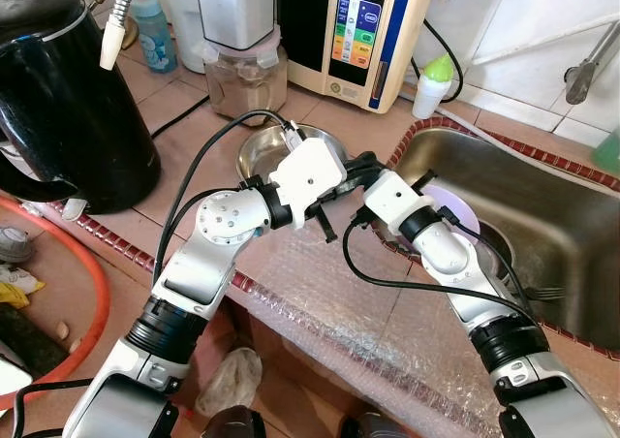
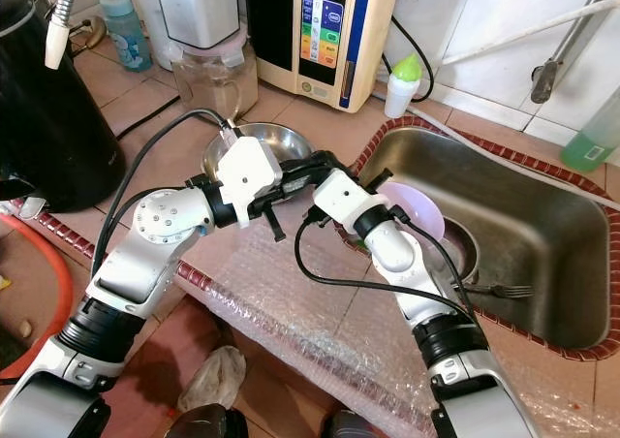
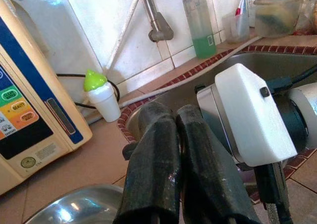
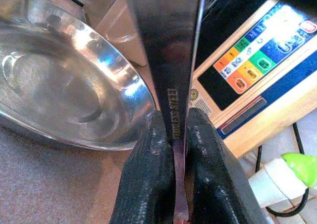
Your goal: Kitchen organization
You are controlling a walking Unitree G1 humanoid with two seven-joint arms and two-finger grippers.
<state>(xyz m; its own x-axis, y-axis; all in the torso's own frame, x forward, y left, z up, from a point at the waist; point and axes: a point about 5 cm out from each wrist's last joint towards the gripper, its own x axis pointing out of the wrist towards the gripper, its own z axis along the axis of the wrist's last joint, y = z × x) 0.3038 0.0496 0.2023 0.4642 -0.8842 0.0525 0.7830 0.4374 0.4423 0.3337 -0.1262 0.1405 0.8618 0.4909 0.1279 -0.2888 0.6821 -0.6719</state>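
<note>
Two pincers meet beside steel bowl [image 4: 64, 90]; right pincer [image 4: 173, 149] clamps metal utensil [image 4: 171, 60], left pincer [image 3: 173, 159] closed, empty

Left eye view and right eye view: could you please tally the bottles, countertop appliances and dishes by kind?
Bottles: 3 (blue bottle, green-capped white bottle, green-liquid bottle)
Appliances: 3 (black kettle, blender, button-panel unit)
Dishes: 2 (steel bowl, purple plate)
Total: 8
</note>
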